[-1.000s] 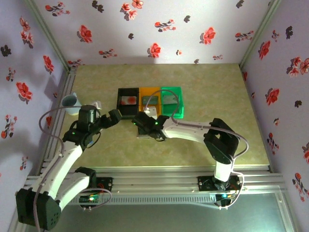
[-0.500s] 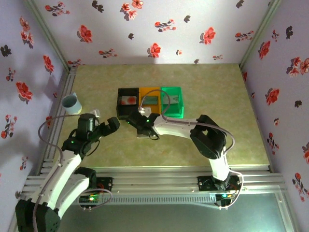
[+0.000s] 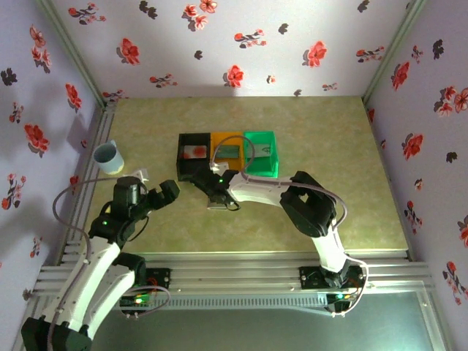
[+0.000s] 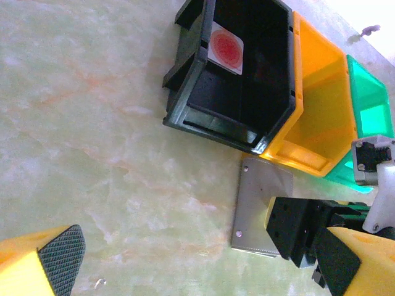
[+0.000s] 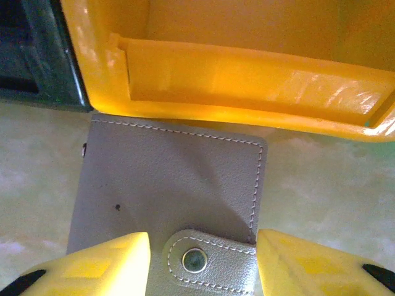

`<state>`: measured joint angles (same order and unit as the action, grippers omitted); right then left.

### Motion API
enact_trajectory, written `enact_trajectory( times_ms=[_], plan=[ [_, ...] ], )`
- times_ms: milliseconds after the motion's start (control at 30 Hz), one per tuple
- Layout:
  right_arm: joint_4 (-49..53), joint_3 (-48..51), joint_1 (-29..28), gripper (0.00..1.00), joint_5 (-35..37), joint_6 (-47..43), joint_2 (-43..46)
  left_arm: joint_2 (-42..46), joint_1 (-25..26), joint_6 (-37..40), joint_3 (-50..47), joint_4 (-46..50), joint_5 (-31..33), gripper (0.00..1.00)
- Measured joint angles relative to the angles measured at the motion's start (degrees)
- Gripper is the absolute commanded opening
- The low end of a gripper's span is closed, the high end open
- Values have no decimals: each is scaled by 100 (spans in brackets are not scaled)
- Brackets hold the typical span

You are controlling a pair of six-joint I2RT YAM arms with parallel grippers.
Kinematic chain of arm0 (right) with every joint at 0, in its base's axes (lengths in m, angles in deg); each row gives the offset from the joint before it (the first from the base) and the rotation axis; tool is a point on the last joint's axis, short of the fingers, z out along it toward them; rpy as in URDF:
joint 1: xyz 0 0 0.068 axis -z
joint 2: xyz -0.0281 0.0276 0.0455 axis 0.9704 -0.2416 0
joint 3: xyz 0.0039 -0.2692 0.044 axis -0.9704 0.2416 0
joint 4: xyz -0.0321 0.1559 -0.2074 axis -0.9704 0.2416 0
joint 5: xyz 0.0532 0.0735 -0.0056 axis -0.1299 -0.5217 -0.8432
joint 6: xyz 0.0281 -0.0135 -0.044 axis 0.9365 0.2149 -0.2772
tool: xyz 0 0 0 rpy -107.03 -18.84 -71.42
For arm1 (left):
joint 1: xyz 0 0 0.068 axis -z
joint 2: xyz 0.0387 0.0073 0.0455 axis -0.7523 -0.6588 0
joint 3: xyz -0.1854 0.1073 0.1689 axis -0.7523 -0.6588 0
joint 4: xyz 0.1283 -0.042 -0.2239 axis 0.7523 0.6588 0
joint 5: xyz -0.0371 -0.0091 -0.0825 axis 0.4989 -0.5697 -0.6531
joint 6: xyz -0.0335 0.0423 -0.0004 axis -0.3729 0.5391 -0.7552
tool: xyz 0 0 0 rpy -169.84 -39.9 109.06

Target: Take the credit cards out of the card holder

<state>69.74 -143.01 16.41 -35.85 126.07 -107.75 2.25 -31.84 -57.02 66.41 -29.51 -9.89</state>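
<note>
While the right end effector hangs low over the card holder, here's a good look at the holder itself: a flat blue-grey rectangle, pale stitching running round its edge, a rounded corner, and a snap tab folded over its right edge with a shiny metal stud in the middle. It lies shut and flat on the bench, far edge just beside the foot of the orange bin, far left corner by the black bin. The yellow fingers stand part-way apart, one on each side of the tab, a sliver of grey showing between one finger and the tab, and nothing pinched that I can see. Over to the left wrist view: the holder is a plain grey slab with two small rivets down one side, its near end under the right arm's black jaws. The left end effector is spread wide, pads far apart, over bare bench, well short of the holder and touching nothing. Now the cards: a white card with a red disc sits at the far end of the black bin. From above, a grey-green card lies in the orange bin, and the green bin next door holds a pale patch too small to name
</note>
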Motion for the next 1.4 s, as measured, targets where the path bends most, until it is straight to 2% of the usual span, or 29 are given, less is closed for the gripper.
enact_trajectory(
  times_ms=[533, 1000, 1400],
  plan=[
    [-557, 450, 140, 24, -223, 155, 170, -76, 166, -157, -208, 0, -39, 100],
    [-1187, 1064, 201, 1, -511, 354, 557, -120, 695, -570, -487, -234, -15, 99],
    [-1488, 1622, 229, 0, -1027, 197, 1016, -472, 1248, -824, -525, -546, 168, 98]
  ],
)
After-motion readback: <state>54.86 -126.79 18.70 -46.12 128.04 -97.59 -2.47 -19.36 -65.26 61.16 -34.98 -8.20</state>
